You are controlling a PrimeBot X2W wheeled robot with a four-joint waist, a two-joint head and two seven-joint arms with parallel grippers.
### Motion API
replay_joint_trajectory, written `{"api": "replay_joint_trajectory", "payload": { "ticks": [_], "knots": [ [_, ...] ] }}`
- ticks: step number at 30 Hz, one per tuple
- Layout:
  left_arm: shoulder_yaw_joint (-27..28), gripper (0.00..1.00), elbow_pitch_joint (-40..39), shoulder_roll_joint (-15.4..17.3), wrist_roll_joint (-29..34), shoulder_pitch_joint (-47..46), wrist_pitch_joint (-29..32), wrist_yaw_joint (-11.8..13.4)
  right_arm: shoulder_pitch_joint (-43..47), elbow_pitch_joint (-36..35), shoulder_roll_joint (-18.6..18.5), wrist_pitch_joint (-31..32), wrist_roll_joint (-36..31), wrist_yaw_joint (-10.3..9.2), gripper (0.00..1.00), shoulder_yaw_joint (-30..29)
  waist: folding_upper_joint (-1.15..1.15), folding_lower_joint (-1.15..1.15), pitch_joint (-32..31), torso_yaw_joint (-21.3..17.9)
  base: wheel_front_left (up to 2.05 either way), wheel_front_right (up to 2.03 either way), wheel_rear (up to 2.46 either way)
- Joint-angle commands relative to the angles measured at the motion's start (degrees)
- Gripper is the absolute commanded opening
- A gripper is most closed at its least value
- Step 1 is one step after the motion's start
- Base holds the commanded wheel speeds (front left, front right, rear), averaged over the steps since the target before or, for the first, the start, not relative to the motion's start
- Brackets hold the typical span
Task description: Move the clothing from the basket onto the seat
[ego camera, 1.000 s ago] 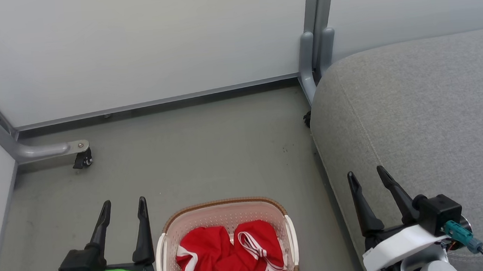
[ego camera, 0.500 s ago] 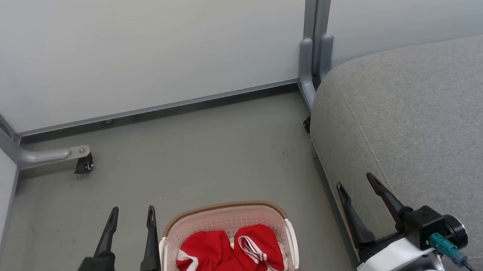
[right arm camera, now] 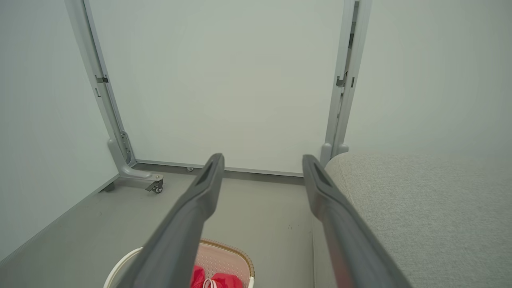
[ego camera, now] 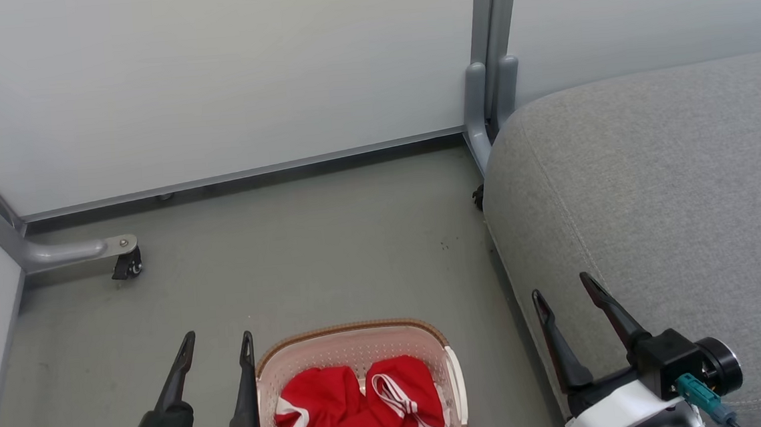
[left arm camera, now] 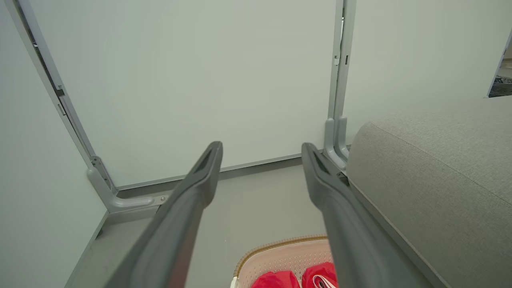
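Down at the lower left of the head view, the left gripper stands with its two dark fingers spread wide and nothing between them, pointing forward over the grey floor. Just to its right sits the basket, close beside the inner finger, though whether they touch cannot be told. The clothing lies bunched inside the basket, red with white stripes, to the right of the left gripper. The right gripper is wide open too and empty, its fingers raised over the left edge of the seat, which spreads ahead of it and to its right. The basket stands on the floor to this gripper's left, apart from the seat's side. Beyond both grippers, pale wall panels meet at a grey post, and a small caster rests on the floor ahead of the left gripper.
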Motion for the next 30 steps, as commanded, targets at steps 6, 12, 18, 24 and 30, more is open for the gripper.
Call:
{"api": "replay_joint_trajectory", "payload": {
  "ticks": [6, 12, 18, 24, 30],
  "knots": [
    [-0.21, 1.00, 0.34, 0.37, -0.30, 0.47, -0.04, 0.04, 0.65, -0.23, -0.20, -0.18, -0.61, 0.00, 1.00, -0.74, 0.00, 0.00, 0.43, -0.23, 0.00, 0.00, 0.00],
    [-0.20, 1.00, 0.31, 0.36, -1.66, -0.37, -0.04, 0.17, 0.45, -0.55, -0.20, -0.18, -0.91, 0.00, 1.00, -0.95, 0.00, 0.00, 1.70, -0.16, 0.00, 0.00, 0.00],
    [-0.96, 1.00, 0.76, 0.36, -1.91, -1.50, -0.04, -0.07, -1.00, -0.94, -0.20, -0.18, -1.10, 0.00, 1.00, -1.51, 0.00, 0.00, 4.07, -0.06, 0.00, 0.00, 0.00],
    [-2.20, 1.00, 0.98, 0.35, -3.18, -4.71, -0.04, -0.27, -3.58, -2.32, -0.20, -0.18, -1.12, 0.00, 1.00, -2.14, 0.00, 0.00, 9.65, 0.21, 0.00, 0.00, 0.00],
    [-5.26, 1.00, 2.89, 0.36, -4.31, -11.91, -0.03, -0.78, -8.69, -4.18, -0.18, -0.17, -1.22, -0.01, 1.00, -5.21, 0.00, 0.00, 18.83, 1.01, 0.00, 0.00, 0.00]
  ]
}}
